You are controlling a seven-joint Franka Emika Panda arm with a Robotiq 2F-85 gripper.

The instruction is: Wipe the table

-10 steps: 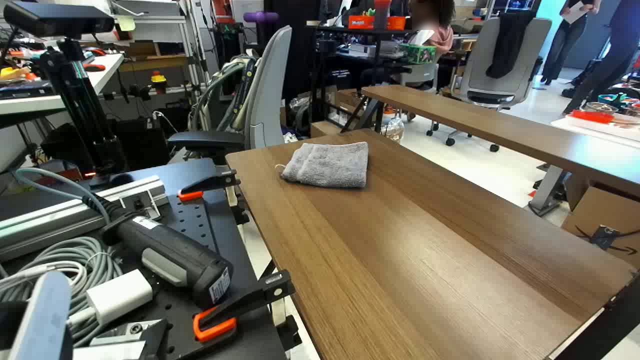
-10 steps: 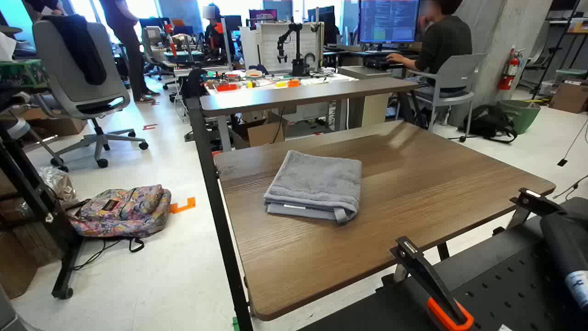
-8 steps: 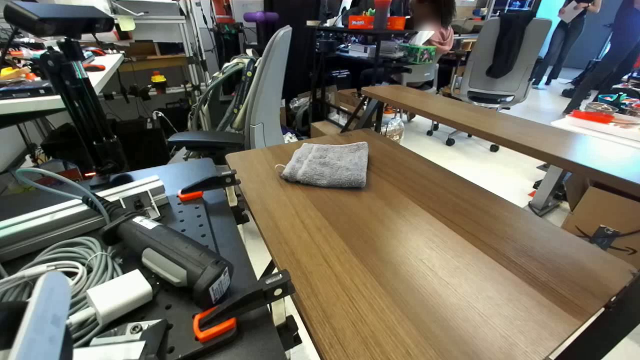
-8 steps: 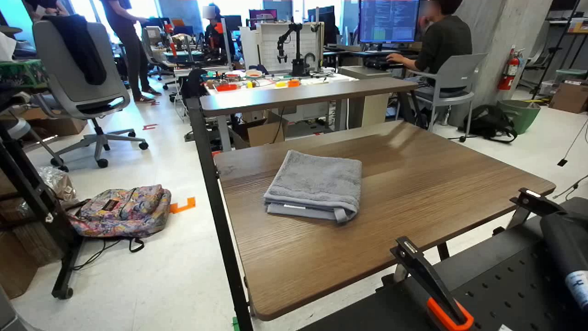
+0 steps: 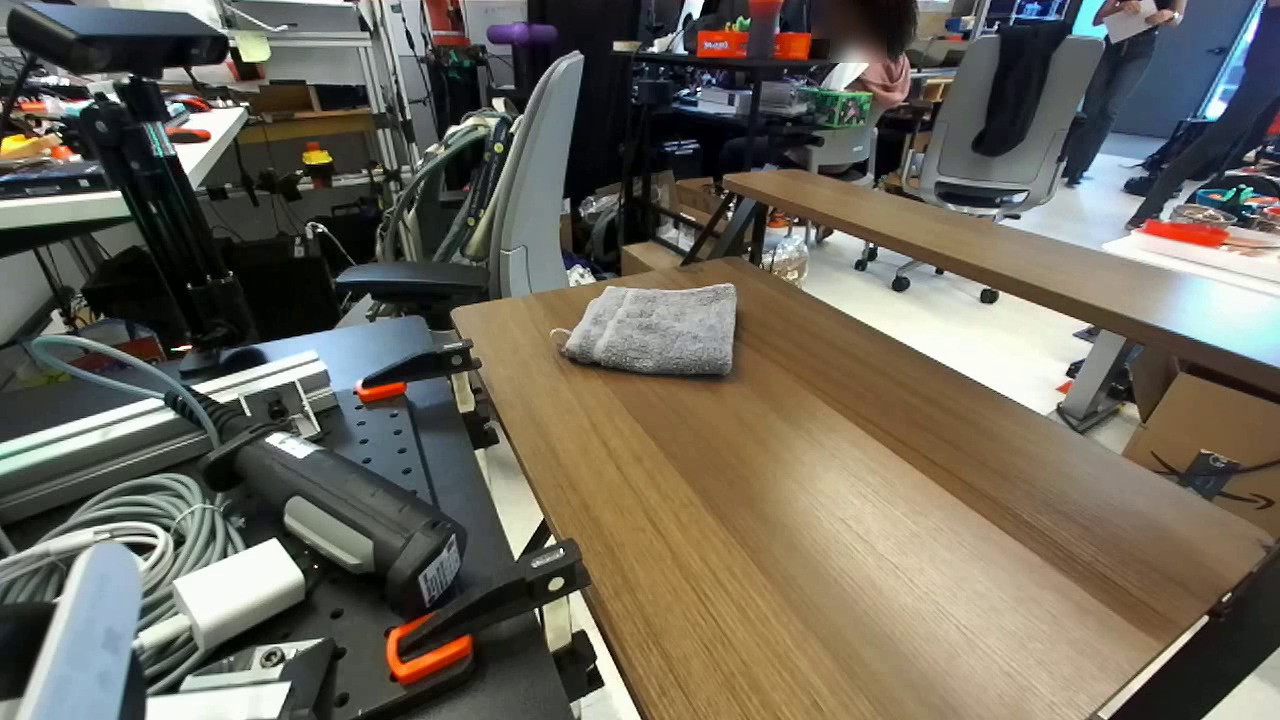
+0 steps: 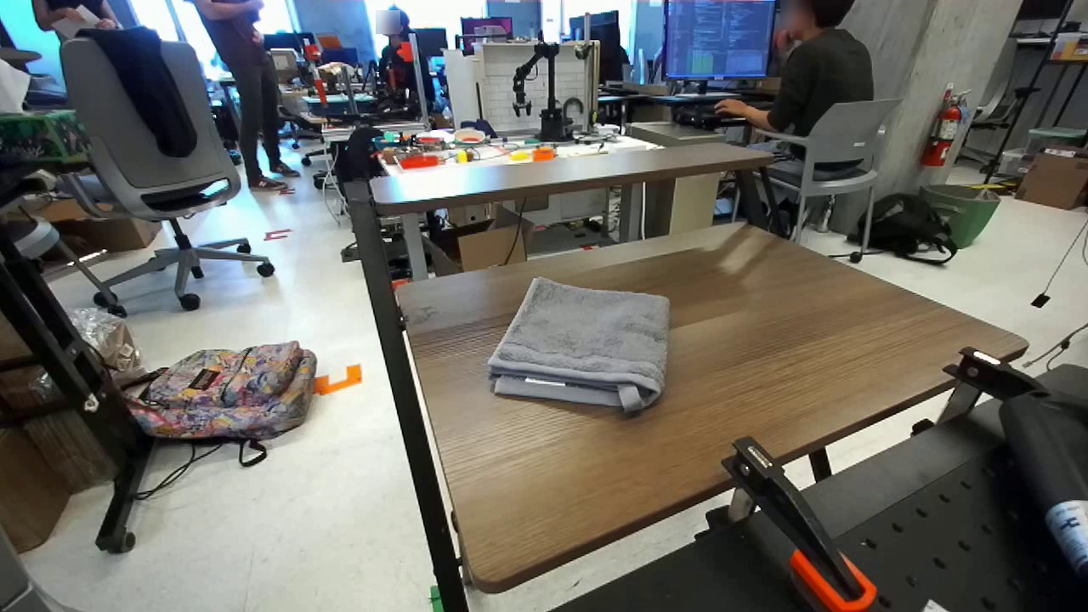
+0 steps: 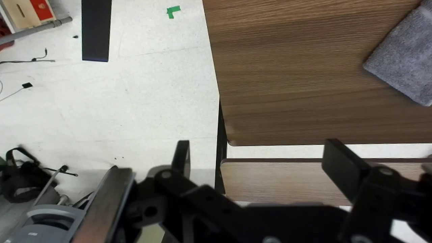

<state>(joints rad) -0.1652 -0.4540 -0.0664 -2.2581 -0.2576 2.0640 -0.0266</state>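
The table (image 5: 800, 500) is a brown wood-grain top with rounded corners and also shows in an exterior view (image 6: 782, 340) and the wrist view (image 7: 287, 77). A folded grey towel (image 5: 660, 330) lies flat on it in both exterior views (image 6: 586, 336). In the wrist view the towel (image 7: 405, 57) is at the right edge, partly cut off. My gripper (image 7: 256, 145) is open, its two black fingers wide apart with nothing between them. It is above the table's corner, with the towel off to the upper right. The gripper is not seen in the exterior views.
A raised brown shelf (image 5: 1000, 245) runs along one long side, held by a black post (image 6: 399, 365). A black perforated board (image 5: 400, 440) adjoins the opposite side, with orange-handled clamps (image 5: 430, 650), a black handheld device (image 5: 340, 510) and coiled cables (image 5: 170, 510).
In the exterior views only people in the background have shifted. The towel and the table look the same as before.
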